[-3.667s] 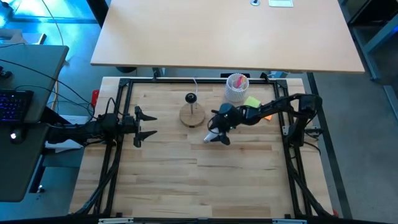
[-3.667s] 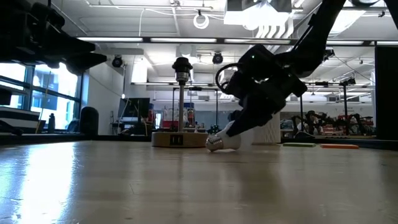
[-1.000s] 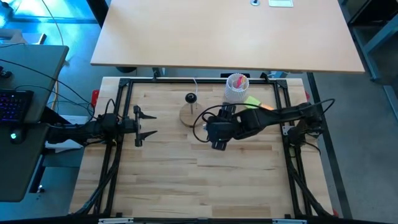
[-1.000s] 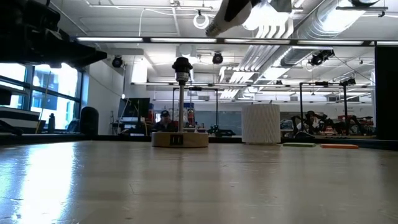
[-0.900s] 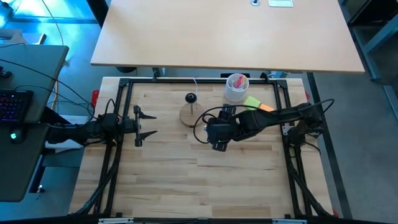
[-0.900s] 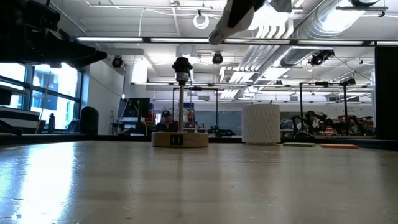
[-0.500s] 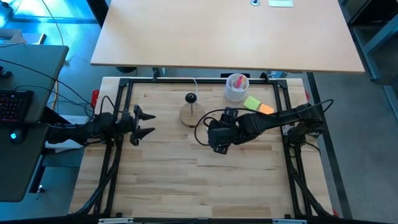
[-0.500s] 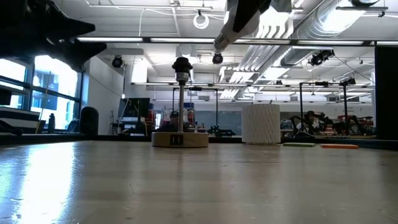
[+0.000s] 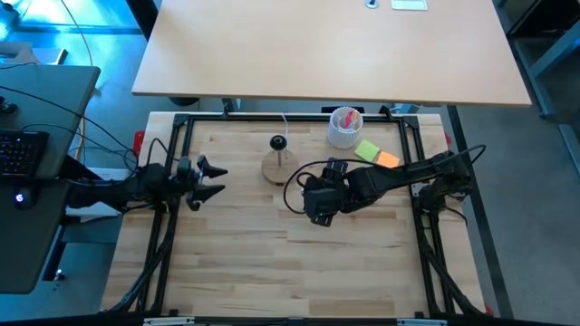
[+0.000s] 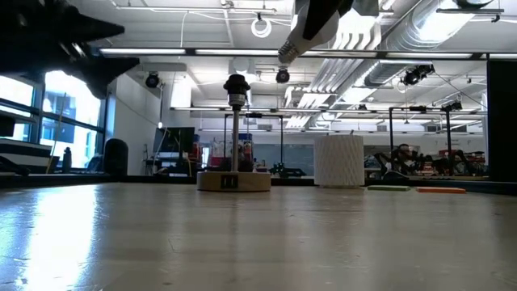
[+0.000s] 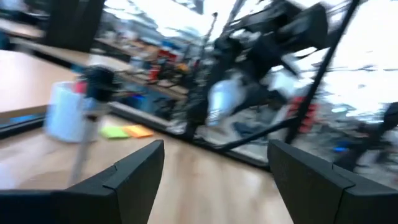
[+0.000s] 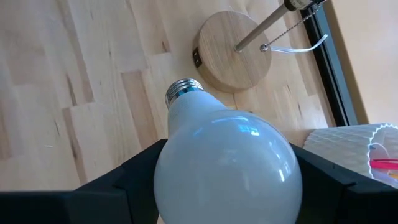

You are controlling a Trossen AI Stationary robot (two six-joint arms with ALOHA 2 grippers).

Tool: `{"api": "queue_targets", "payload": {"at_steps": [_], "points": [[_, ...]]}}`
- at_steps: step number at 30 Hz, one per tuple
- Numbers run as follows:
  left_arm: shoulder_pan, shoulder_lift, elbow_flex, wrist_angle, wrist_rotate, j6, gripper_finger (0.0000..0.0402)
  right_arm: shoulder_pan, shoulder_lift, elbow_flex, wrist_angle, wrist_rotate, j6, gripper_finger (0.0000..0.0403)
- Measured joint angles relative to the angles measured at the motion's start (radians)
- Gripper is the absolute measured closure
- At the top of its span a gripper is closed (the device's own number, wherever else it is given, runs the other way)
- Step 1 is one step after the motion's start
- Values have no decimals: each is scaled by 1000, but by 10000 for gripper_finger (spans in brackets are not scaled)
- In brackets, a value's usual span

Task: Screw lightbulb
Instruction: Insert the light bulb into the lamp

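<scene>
Right gripper (image 12: 227,214) pinches the lightbulb (image 12: 227,165) by its glass, screw base pointing out ahead. Over the last few seconds the bulb has come off the table and now hangs high in the air, right of the wooden lamp stand (image 9: 280,167) and its black socket (image 10: 235,84), base angled down. Left gripper (image 9: 211,179), fingers spread and empty, has just turned a little at the table's left edge, probably to brace the stand; its wrist view is blurred. Pickup done, bulb still needs lining up over the socket before any threading
</scene>
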Motion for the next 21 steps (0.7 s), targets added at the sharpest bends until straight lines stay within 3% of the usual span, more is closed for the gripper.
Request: {"api": "queue_targets", "payload": {"at_steps": [5,9,12,15,19,21], "points": [[1,138,0,24,-110,94,122,0,0,0,0,0,3,142],[1,275,0,130,-333,98,122,0,0,0,1,0,5,141],[1,373,0,233,-410,105,122,0,0,0,5,0,9,141],[5,469,0,341,-374,145,122,2,0,0,5,-3,10,140],[33,590,0,460,-189,251,122,2,0,0,5,-11,4,140],[62,646,4,499,-148,274,122,2,0,0,5,-13,4,139]]}}
